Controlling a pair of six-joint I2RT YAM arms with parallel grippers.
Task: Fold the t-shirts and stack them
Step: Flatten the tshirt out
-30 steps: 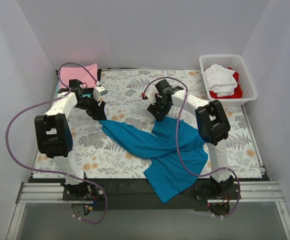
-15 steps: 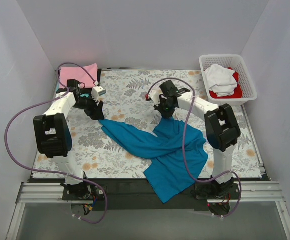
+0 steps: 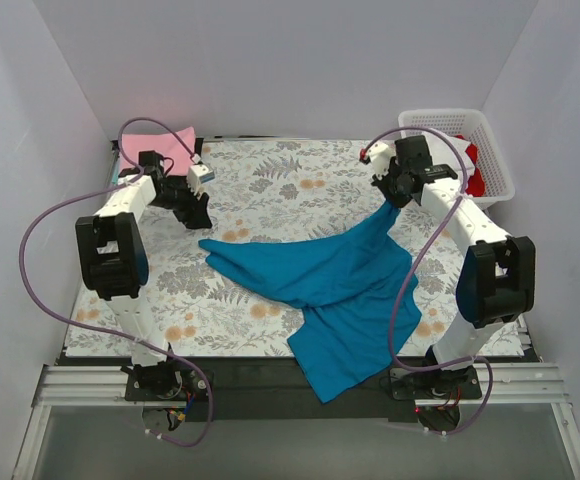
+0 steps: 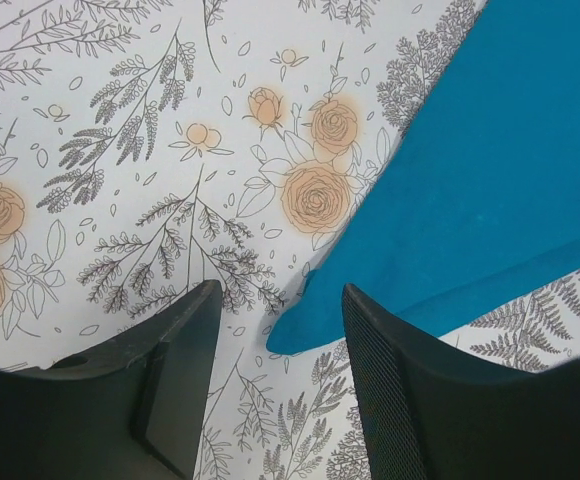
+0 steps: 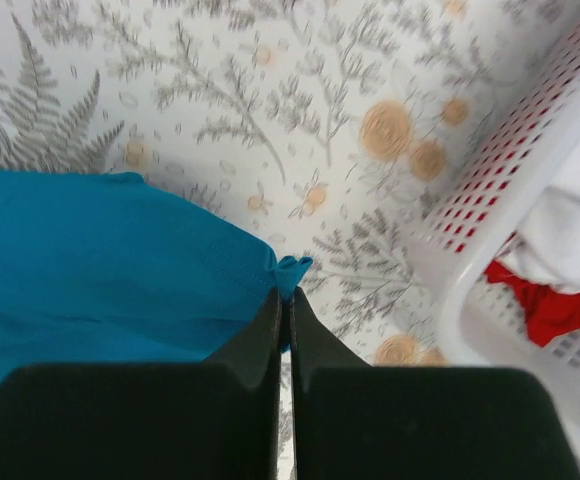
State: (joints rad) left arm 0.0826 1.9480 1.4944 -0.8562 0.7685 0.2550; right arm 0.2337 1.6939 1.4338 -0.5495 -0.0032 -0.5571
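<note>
Right claw (image 5: 283, 297) is pinched shut on a corner of the teal t-shirt (image 3: 342, 280), held up close to the basket (image 3: 450, 112). Left claw (image 4: 280, 295) is half open and holding nothing, and the shirt's other tip lies just under the gap. The shirt is sprawled unfolded on the desk (image 3: 270, 180), one end hanging off the near edge. Early days, I'd say: pink shirt (image 3: 155, 148) sits at the far-left corner, white shirt (image 3: 440, 155) and red shirt (image 3: 475, 182) are in the basket.

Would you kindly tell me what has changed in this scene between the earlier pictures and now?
The right gripper, shut on a corner of the teal t-shirt, swung from the middle of the table cloth toward the basket at the far right, pulling the shirt out wider. The left gripper, open by the shirt's left tip, shifted only slightly. The pink t-shirt and the basket stayed put.
</note>
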